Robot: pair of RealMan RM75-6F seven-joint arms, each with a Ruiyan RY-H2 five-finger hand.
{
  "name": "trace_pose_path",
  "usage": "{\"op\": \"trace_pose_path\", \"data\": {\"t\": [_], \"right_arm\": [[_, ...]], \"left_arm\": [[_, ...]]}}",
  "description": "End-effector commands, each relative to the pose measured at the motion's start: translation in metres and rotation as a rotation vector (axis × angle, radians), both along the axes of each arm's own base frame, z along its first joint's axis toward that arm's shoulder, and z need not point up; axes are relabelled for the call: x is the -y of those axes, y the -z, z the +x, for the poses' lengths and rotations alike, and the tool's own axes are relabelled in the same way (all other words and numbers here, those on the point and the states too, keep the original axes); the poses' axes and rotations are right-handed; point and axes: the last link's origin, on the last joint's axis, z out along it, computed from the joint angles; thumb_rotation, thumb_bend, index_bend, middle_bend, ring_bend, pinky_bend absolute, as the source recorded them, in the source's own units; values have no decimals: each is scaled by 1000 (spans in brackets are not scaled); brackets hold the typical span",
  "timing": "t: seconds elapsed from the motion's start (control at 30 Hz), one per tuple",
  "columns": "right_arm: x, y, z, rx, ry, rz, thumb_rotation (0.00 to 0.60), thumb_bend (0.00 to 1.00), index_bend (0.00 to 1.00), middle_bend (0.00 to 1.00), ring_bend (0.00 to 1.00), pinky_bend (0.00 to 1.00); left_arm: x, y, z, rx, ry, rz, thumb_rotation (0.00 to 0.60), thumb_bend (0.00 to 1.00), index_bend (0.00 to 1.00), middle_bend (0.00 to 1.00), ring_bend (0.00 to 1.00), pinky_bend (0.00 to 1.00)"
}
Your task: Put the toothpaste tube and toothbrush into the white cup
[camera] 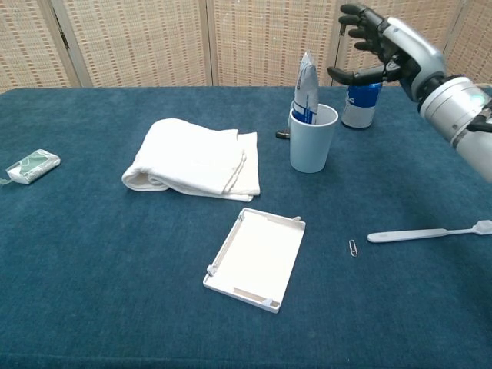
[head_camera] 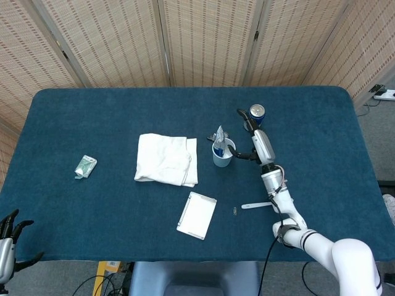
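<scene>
Head view looks down on a dark blue table [head_camera: 92, 117] where the white cup [head_camera: 223, 154] stands near the middle, with the toothpaste tube [head_camera: 218, 137] upright inside it, its crimped end sticking up above the rim. In the chest view the tube [camera: 305, 88] leans against the far-left side of the cup [camera: 313, 138]. The right hand [camera: 379, 48] is raised above and to the right of the cup, fingers spread apart and holding nothing, clear of both cup and tube; from above the same hand [head_camera: 249, 132] sits between the cup and a blue drink can [head_camera: 256, 113]. The toothbrush [camera: 427, 232] lies flat on the table well to the right of the cup, nearer the robot, with its head end toward the right edge of the chest view; a small paper clip [camera: 353, 247] lies just left of its handle end. A folded white towel [head_camera: 165, 159] rests left of the cup, a white rectangular tray [head_camera: 197, 214] lies in front of it, and a small green-and-white packet [head_camera: 85, 166] sits far to the left. The left hand [head_camera: 8, 237] shows only at the bottom-left corner of the head view, off the table, fingers apart and empty.
</scene>
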Motion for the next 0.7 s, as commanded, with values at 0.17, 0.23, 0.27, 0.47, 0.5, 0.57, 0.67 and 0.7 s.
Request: {"op": "trace_pose_path", "data": {"t": [0.17,0.23,0.27,0.47,0.5,0.57,0.67,0.7], "right_arm": [[-38,-43,-23,-90,-55,-136,600,226,0,151,33,52],[-55,-53,-27,-114,-66,-168,600,246,48,215,54,56],[-62,-56,-28,-127,-72,-176,600,255,83,242,77,74],[-107,-67,-49,-307,-82,-154,600,282,342,426,293,348],[-114,-67,-54,-356,-83,-143,600,299,402,468,333,407],[-123,-67,-61,-438,-81,-115,600,323,441,501,363,444],[-135,-63,-71,-561,-74,-38,600,328,490,520,376,454],[-138,-59,-73,-605,-74,2,600,327,501,522,376,454]], "left_arm": [[-2,0,0,-1,4,-3,600,135,285,54,23,147],[-3,1,1,-2,7,-6,600,135,285,54,23,147],[-4,1,2,-2,10,-8,600,135,285,54,23,147],[-7,4,5,1,19,-14,600,135,285,54,23,147],[-7,4,5,0,19,-17,600,135,285,54,23,147],[-8,5,6,0,23,-19,600,135,285,54,23,147],[-9,5,8,2,30,-18,600,135,285,54,23,147],[-9,5,9,2,31,-19,600,135,285,54,23,147]]}}
